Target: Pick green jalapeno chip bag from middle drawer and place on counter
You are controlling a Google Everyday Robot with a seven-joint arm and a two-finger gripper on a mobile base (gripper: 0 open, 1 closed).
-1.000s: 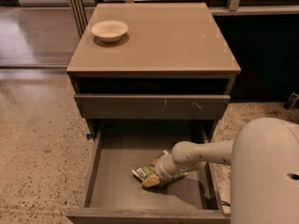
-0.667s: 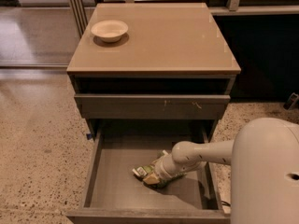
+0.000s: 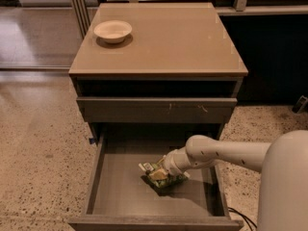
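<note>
The middle drawer [image 3: 118,191] is pulled open below the cabinet. The green jalapeno chip bag [image 3: 170,181], crumpled green foil with pale print, is over the drawer floor right of centre, with a dark shadow under it. My gripper [image 3: 157,173] reaches in from the right on the white arm [image 3: 216,154] and is shut on the bag's left upper part, hiding some of it. The tan counter [image 3: 178,37] tops the cabinet above.
A white bowl [image 3: 112,31] stands at the counter's back left corner. A closed drawer front with pale scratch marks [image 3: 154,110] sits just above the open drawer. My white body [image 3: 286,186] fills the lower right. Speckled floor lies to the left.
My gripper and the bag have shifted slightly right and up together inside the drawer. The bowl and drawers have not moved.
</note>
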